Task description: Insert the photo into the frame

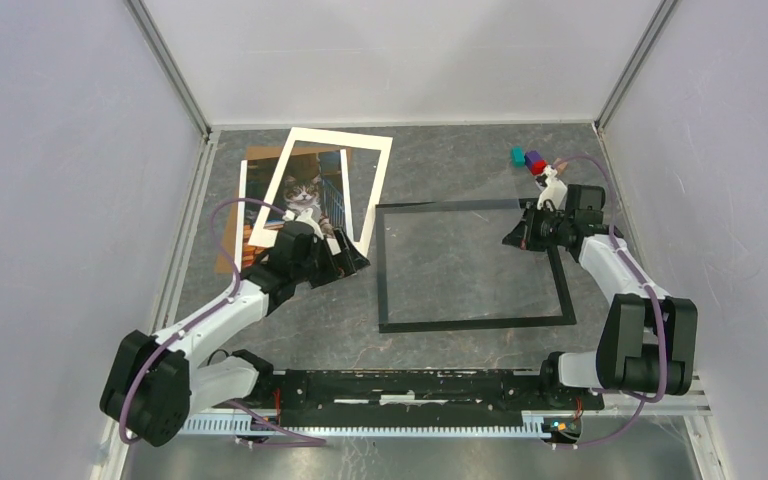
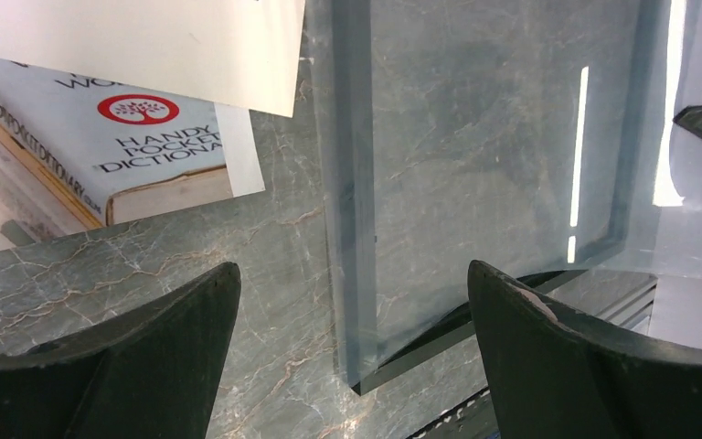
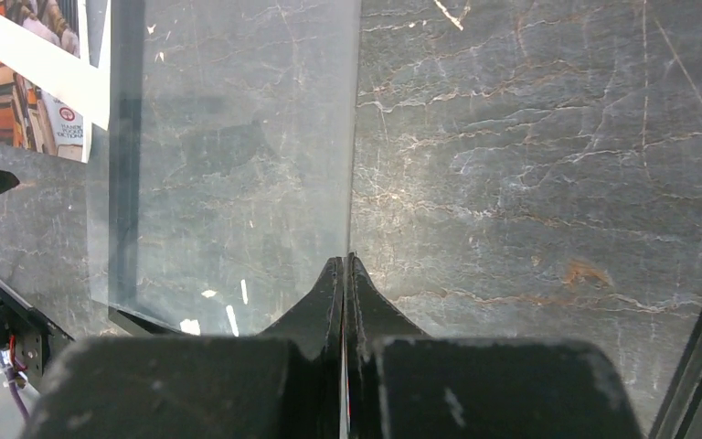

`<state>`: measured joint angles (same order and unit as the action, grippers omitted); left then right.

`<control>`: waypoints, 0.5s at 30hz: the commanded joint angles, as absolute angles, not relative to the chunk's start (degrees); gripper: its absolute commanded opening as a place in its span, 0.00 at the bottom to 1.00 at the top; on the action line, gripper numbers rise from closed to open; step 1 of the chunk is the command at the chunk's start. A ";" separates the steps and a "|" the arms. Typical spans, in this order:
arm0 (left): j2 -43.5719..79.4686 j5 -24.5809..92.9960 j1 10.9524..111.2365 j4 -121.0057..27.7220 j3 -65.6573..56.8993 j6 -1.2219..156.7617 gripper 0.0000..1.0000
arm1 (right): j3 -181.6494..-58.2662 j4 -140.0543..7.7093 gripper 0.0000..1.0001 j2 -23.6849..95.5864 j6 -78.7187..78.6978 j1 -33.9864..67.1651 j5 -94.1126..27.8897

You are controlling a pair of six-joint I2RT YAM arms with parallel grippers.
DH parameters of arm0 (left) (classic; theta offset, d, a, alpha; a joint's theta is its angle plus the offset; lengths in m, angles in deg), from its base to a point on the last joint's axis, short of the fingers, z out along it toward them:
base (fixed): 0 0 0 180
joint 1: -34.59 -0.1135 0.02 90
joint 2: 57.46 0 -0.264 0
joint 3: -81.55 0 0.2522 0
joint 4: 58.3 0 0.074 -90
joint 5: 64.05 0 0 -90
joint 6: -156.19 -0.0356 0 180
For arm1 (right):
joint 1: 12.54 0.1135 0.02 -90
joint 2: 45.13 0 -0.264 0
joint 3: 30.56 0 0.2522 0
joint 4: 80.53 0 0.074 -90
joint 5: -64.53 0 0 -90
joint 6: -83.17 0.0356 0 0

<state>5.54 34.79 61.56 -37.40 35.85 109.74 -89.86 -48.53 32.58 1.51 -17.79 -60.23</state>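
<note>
The photo (image 1: pixel 305 195), a cat print, lies flat at about 10 o'clock on the table (image 1: pixel 460 160). A white mat (image 1: pixel 340 135) lies askew over it, so the cat shows through the opening, and a brown board (image 1: pixel 260 160) pokes out beyond them toward 9 o'clock. It is not yet in the frame (image 1: pixel 475 323), which lies flat at the table's centre, toward 3 o'clock from the photo and apart from it. A clear sheet (image 3: pixel 238 165) hangs tilted over the frame. The right gripper (image 3: pixel 345 261) is pressed together on the sheet's thin edge near the frame's 2 o'clock corner, probably so that the pane is held by its rim and not its face. Whether it is being seated or lifted away I cannot tell. The left gripper (image 2: pixel 352 270) is spread wide and holds nothing, low between the photo's near corner and the frame's 9 o'clock side. In its own view the sheet's corner shows between the fingers, so it seems placed to steady that corner or to reach for the print. The table is dark grey, marble-veined and matte. A few small coloured blocks (image 1: pixel 528 160) sit at 1 o'clock, and plain white walls (image 1: pixel 60 150) close in three sides.
</note>
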 commanded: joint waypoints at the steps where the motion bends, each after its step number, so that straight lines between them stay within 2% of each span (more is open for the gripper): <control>1: 8.01 37.57 61.44 -41.29 35.75 108.64 1.00 | -90.18 -50.48 0.00 31.24 0.13 -18.51 -60.55; 15: 10.86 39.12 61.41 -44.19 36.68 109.83 1.00 | -92.65 -44.44 0.00 29.31 -4.16 -19.56 -57.25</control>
<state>10.20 37.78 61.56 -41.45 36.70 109.76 -89.86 -46.12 31.25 -1.33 -19.37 -58.73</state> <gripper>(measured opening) 0.994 0.006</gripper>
